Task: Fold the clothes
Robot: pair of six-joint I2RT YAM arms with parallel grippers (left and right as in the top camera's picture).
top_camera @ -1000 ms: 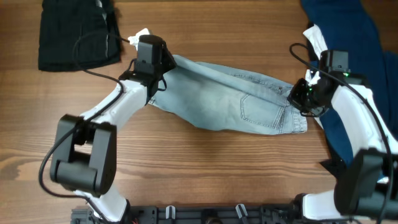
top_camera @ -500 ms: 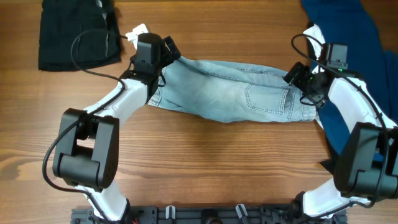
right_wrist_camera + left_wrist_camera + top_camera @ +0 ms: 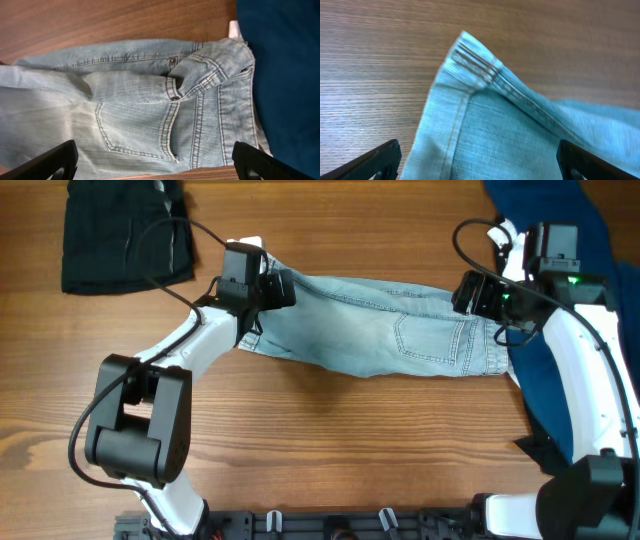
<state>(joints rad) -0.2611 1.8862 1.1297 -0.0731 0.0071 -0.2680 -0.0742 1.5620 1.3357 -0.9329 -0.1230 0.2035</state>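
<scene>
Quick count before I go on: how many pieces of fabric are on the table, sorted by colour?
Light-blue denim shorts: 1
Black garment: 1
Navy-blue fabric: 1
White fabric, only a sliver showing: 1
Total: 4

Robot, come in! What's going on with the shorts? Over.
Left hand open at hem. Right hand open at waistband. Shorts lying stretched out. Navy cloth beside waistband.
</scene>
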